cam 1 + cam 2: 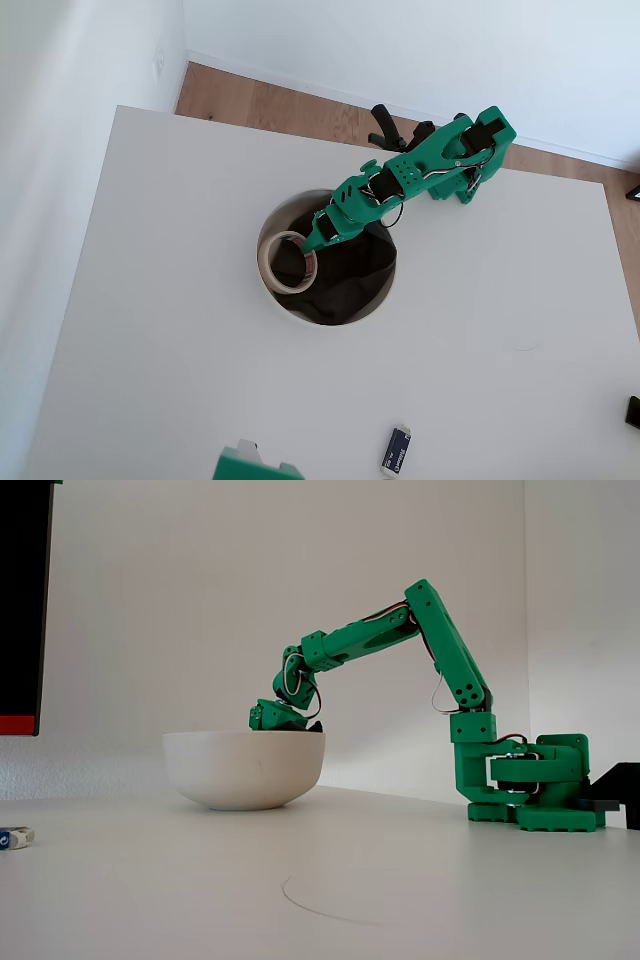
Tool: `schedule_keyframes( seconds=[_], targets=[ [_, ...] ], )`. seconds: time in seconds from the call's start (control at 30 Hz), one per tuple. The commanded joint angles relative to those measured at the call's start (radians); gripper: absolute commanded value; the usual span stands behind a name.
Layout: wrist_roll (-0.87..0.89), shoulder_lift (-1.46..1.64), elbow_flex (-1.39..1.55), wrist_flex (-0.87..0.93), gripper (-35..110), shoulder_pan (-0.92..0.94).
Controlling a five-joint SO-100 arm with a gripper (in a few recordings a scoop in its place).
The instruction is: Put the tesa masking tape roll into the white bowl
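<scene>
The tesa masking tape roll [286,262] is right at the jaws [312,252], already inside the white bowl [283,306]; whether they are gripping it cannot be told, and release is judged next.

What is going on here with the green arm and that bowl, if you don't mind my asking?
The green arm is reaching over the white bowl, and its end effector is down inside the rim. The tesa masking tape roll sits in the bowl against the left wall in the overhead view, right at the end effector, so this looks like the delivery of the roll. Whether the fingers are gripping it cannot be told. A small blue-labelled object lies apart on the table.
</scene>
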Motion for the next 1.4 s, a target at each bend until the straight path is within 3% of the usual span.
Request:
schedule_keyframes(
  seconds=[0.0, 0.23, 0.6, 0.67, 0.77, 1.0, 1.37],
  targets=[
    [-0.014, 0.164, -0.129, 0.066, 9, 0.008],
    [-0.009, 0.272, -0.198, 0.215, 13, -0.009],
    [0.023, 0.152, -0.198, 0.150, 12, -0.015],
    [0.026, 0.176, -0.198, 0.153, 10, -0.026],
    [0.034, 0.218, -0.198, 0.167, -8, -0.043],
    [0.055, 0.290, -0.199, 0.187, -8, -0.071],
    [0.124, 0.568, -0.207, 0.390, -8, -0.344]
  ],
)
